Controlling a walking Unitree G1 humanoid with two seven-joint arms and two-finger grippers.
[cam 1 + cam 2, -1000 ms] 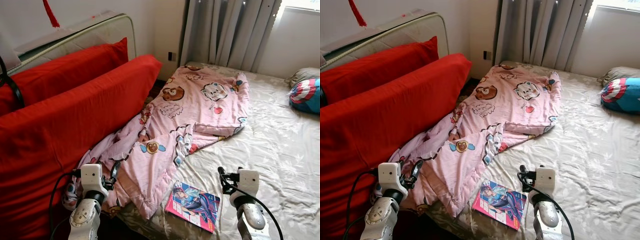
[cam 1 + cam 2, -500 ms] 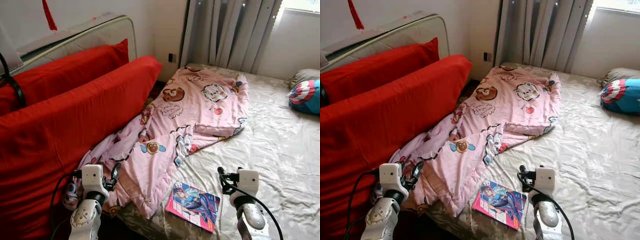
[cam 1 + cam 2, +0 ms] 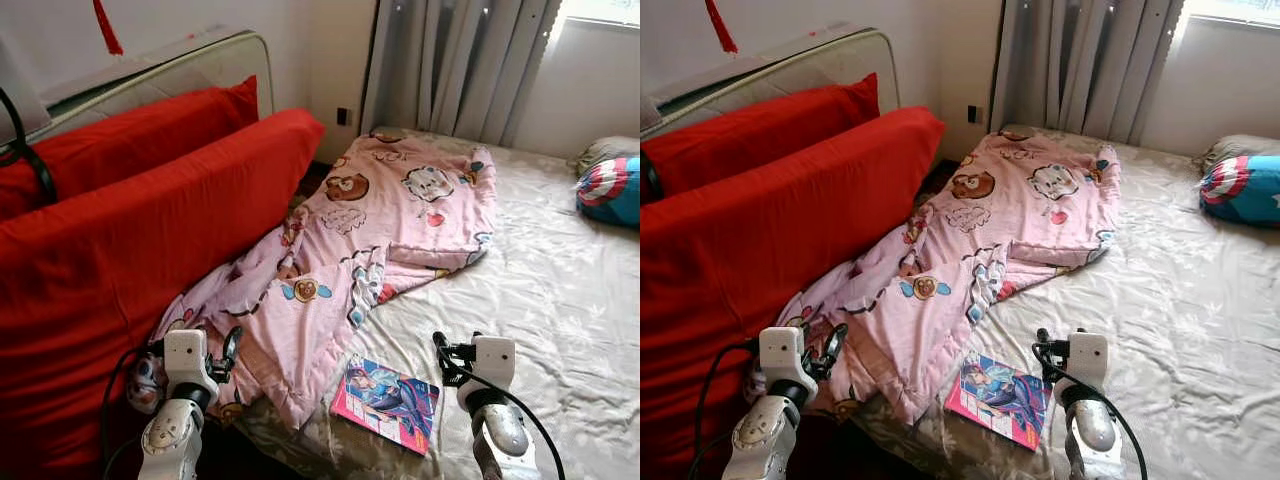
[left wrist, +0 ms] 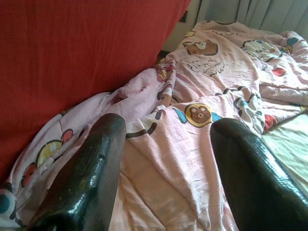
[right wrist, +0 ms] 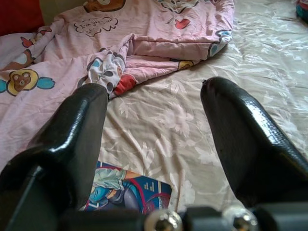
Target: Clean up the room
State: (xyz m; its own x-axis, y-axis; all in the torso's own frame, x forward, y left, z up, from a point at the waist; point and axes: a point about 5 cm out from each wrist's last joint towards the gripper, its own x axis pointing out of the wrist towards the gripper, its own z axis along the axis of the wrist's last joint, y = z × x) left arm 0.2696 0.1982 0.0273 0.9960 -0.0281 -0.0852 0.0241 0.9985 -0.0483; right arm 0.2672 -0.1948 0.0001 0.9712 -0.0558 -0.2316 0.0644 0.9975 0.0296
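Left eye view is showing the bed point(image 3: 560, 290) under its pale floral sheet, with the red cushions point(image 3: 130, 230) leaning along its left side. The pink cartoon blanket point(image 3: 380, 220) is lying rumpled across the bed's near corner and spilling over the edge against the cushions. A comic book point(image 3: 388, 400) is resting near the foot edge, just beside the blanket's hem, and a shield-print pillow point(image 3: 610, 190) is sitting far off by the window.

Both arms are hovering low at the foot of the bed. The left gripper point(image 4: 168, 159), jaws spread and empty, is pointing over the blanket's hanging fold. The right gripper point(image 5: 154, 120), jaws likewise spread and empty, is aiming past the book toward the bare sheet.

By my reading, the approach is under way and nothing is being grasped yet; next comes choosing blanket or book and reaching down.

Against a second ago, the whole scene is sitting slightly differently in frame, so the camera is moving; the things themselves look unmoved.
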